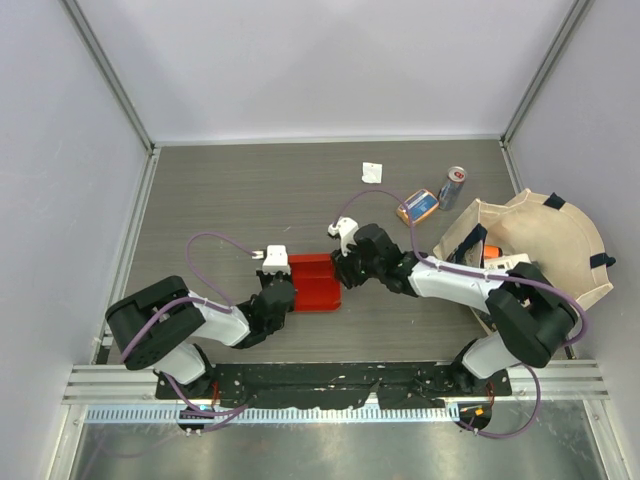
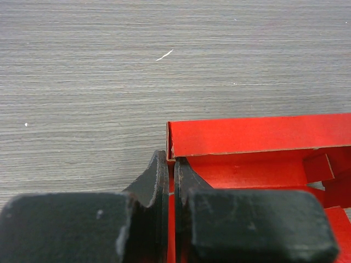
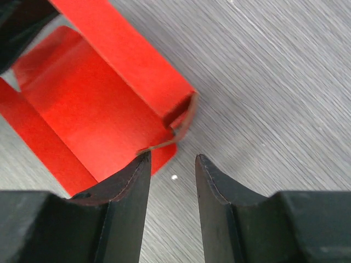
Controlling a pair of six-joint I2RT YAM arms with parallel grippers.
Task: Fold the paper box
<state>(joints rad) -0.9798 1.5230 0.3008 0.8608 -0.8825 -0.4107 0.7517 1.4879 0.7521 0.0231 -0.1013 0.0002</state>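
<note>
The red paper box (image 1: 313, 283) lies partly folded on the grey table between the two arms. My left gripper (image 1: 283, 290) is shut on the box's left wall; in the left wrist view (image 2: 171, 164) the red card (image 2: 258, 137) runs between the fingers, with a raised wall and inner flaps beyond. My right gripper (image 1: 343, 272) is at the box's right corner. In the right wrist view (image 3: 171, 160) it is open, with the box's corner flap (image 3: 109, 104) just above the left fingertip (image 3: 137, 170) and nothing between the fingers.
A white paper scrap (image 1: 372, 172), a drink can (image 1: 452, 187) and an orange-blue packet (image 1: 418, 206) lie at the back right. A beige cloth basket (image 1: 560, 240) holding items stands at the right edge. Grey walls enclose the table.
</note>
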